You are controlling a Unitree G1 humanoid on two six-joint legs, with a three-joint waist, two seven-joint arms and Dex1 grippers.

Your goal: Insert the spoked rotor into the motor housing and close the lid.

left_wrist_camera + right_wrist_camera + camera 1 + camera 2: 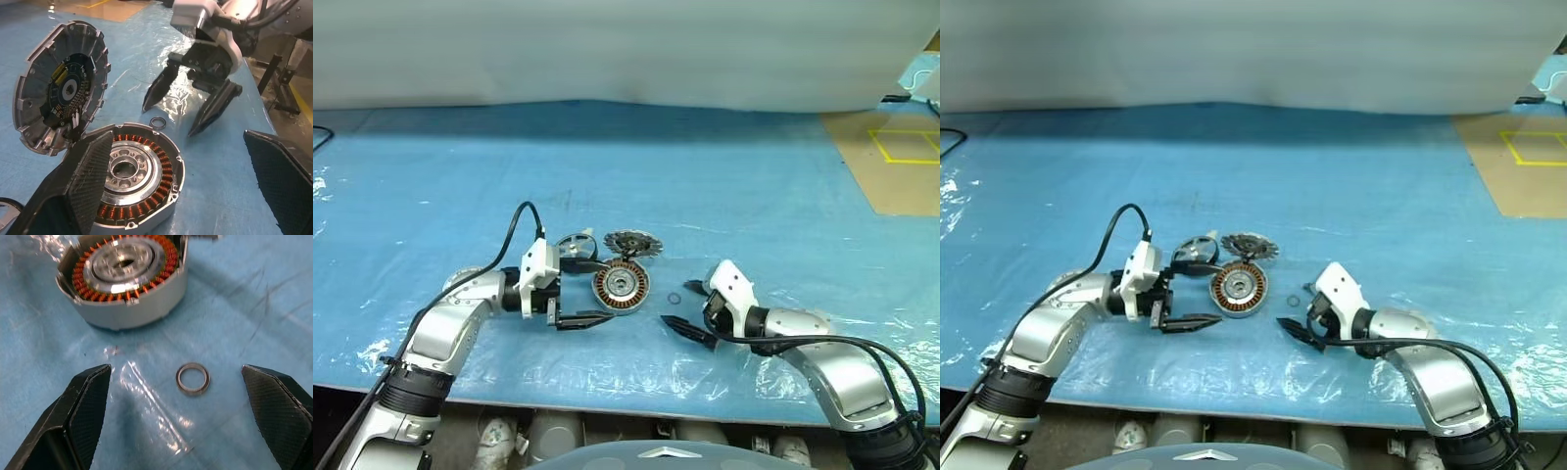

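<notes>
The small silver spoked rotor [575,245] lies untouched at the copper-wound round housing's [621,287] ten o'clock; our left gripper [588,292] and right gripper [690,310], both wide open and empty, must fetch it.

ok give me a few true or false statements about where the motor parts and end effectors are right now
1. The motor housing lies open, its copper windings showing. True.
2. The lid is closed on the housing. False: it leans tilted behind the housing, its dark inner face showing.
3. The spoked rotor already sits inside the housing. False: it lies on the blue sheet beside the lid.
4. A small ring lies on the sheet between the housing and the right end effector. True.
5. The right end effector grips the ring. False: its fingers stand open and empty, apart from the ring.
6. The left end effector is open, beside the housing. True.
</notes>
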